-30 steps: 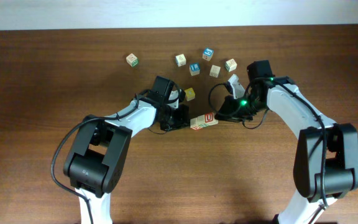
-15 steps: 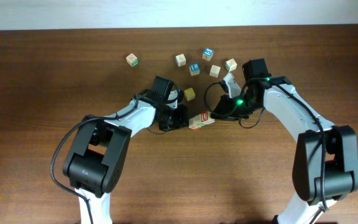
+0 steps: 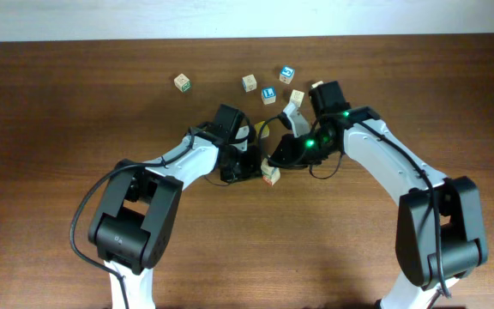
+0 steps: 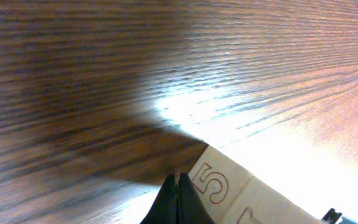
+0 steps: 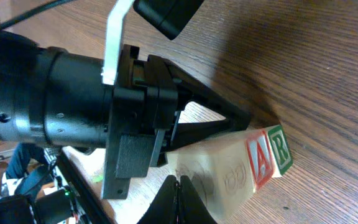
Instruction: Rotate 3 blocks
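Observation:
Three blocks stand in a row tipped up on end between my two grippers. The right wrist view shows a pale tan block (image 5: 219, 171), a red-faced "A" block (image 5: 260, 162) and a green "R" block (image 5: 279, 149) side by side. From overhead only a small part of the blocks (image 3: 270, 175) shows. My left gripper (image 3: 253, 167) (image 4: 178, 199) is shut, its tips against a pale face marked "5" (image 4: 229, 196). My right gripper (image 3: 274, 160) (image 5: 176, 200) is shut too, pressing the tan block's near face. The left gripper's black fingers (image 5: 219, 124) touch the row's far side.
Several loose cubes lie at the back: a tan one (image 3: 182, 81), another tan one (image 3: 249, 82), two blue-faced ones (image 3: 268, 94) (image 3: 287, 74) and a pale one (image 3: 297, 97). A yellow cube (image 3: 260, 130) peeks out between the arms. The wooden table (image 3: 358, 249) stretches towards the front.
My right gripper has swung left and tipped the row of blocks up on end, so it looks shorter from above but stands higher between the two tips. The left arm has barely moved.

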Robot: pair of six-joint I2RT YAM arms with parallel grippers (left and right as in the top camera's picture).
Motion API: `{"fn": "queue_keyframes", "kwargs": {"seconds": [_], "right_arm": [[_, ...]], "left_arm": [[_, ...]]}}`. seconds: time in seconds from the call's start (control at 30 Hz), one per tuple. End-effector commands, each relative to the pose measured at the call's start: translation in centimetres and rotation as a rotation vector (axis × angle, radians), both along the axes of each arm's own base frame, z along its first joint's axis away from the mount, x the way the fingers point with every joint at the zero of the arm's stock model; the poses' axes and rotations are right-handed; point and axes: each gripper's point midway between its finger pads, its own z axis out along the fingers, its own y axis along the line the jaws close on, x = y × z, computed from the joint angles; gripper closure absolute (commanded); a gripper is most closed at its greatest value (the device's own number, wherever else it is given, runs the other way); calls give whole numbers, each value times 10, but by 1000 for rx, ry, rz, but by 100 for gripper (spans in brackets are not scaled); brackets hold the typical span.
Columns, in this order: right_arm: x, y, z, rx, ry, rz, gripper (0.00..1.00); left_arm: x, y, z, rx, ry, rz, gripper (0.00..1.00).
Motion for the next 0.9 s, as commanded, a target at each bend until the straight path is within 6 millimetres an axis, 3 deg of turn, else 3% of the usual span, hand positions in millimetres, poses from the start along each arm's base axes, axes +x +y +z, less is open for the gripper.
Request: {"fn": "queue_keyframes", "kwargs": {"seconds": [0.0,0.3,0.53,0.8,0.83,0.87], "right_arm": [[-4,-5,-19,-43,42,-10,96],[-5,-8,-22,-64,45,-16,96],[-4,-12,-25,-88,44,-24,96],[-1,-19,-29,-140,43,-52,96],[1,-18,-25,-138,42,-49,85],[2,-18,-22,-138,39,-46,81]], "left_arm": [[4,-11,17,-41,-26,-18,100],[5,-2,13,-2,-24,1,100],[25,36,10,92,-40,77,100],[45,73,29,154,-110,124,100],[46,76,31,159,-118,127,100],[46,77,32,163,-120,129,100]]}}
